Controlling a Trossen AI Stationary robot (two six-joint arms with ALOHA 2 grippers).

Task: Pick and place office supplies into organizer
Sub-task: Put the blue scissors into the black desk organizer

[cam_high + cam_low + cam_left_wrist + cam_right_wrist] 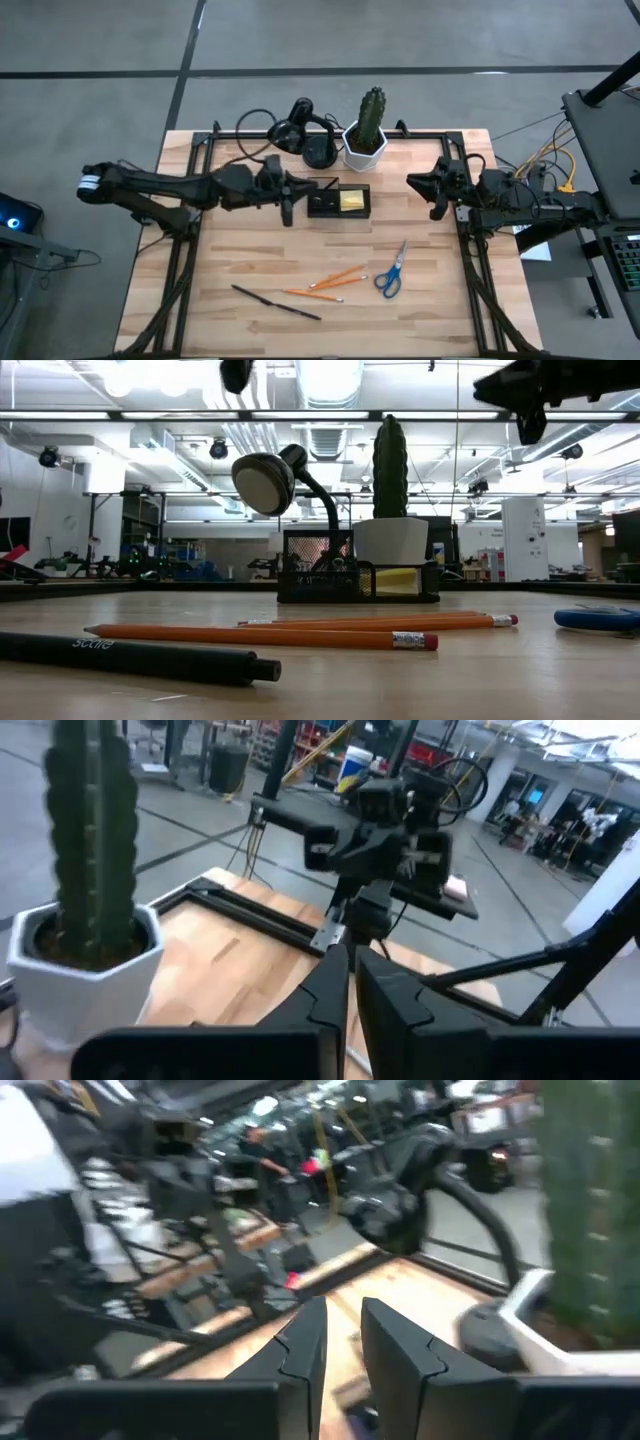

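The black organizer (326, 201) stands at mid-table, and a yellow sticky-note pad (352, 201) sits in its right compartment; the pad also shows in the low view (398, 580). Blue-handled scissors (390, 272), three orange pencils (337, 277) (312, 294) and a dark pen (276, 302) lie flat on the wood nearer the front edge. My left gripper (290, 197) hovers just left of the organizer, shut and empty. My right gripper (424, 190) hovers to the organizer's right, narrowly open and empty. No tiny brown pieces show.
A white hexagonal pot (364, 146) with a cactus and a black desk lamp (300, 130) stand just behind the organizer. A black frame (200, 150) runs along the table's edges. Bare wood lies between the organizer and the loose supplies.
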